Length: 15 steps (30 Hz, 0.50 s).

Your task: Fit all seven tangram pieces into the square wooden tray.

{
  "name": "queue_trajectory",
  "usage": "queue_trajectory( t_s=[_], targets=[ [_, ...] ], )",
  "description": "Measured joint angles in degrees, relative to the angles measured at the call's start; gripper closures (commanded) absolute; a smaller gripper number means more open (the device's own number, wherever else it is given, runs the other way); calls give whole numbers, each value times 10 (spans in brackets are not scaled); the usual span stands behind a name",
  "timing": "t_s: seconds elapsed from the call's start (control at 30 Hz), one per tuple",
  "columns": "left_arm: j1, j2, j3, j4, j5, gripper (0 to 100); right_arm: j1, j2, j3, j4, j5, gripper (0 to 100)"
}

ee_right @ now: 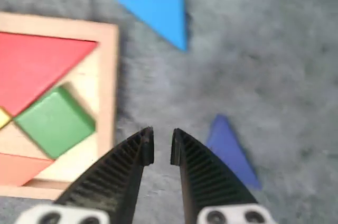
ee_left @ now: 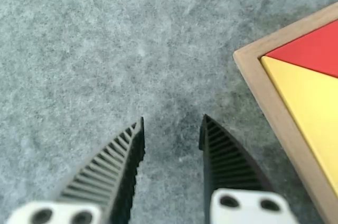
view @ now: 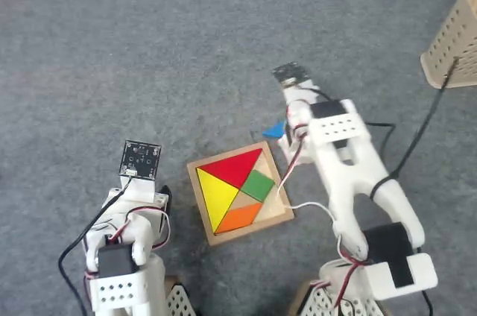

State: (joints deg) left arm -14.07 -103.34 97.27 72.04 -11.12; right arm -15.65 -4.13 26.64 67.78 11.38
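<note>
Wood, thin and painted: a light blue wooden triangle [ee_right: 161,12] and a dark blue wooden wedge [ee_right: 229,147] lie on the grey felt bench [view: 112,70], just outside the square wooden tray [ee_right: 108,76]. Both look light, stiff and probably slick-faced, so a pinch across opposite edges near the middle seems safest.

The right claw [ee_right: 162,147] hangs empty beside the wedge, its tips nearly together with a slim gap. The left claw [ee_left: 171,129] is spread over felt near a tray corner.

A red wooden triangle [view: 235,165], a yellow wooden triangle [view: 215,193], a green wooden square [view: 257,185] and an orange wooden parallelogram [view: 240,217] sit inside the tray.
</note>
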Motion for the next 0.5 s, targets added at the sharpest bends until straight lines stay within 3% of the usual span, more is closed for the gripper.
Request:
queue_trajectory(
  t_s=[0.3,0.5],
  targets=[
    [0,0,0,0,0,832,75,0,-51,143,274,853],
    [0,0,0,0,0,832,81,0,29,87,283,850]
  ],
)
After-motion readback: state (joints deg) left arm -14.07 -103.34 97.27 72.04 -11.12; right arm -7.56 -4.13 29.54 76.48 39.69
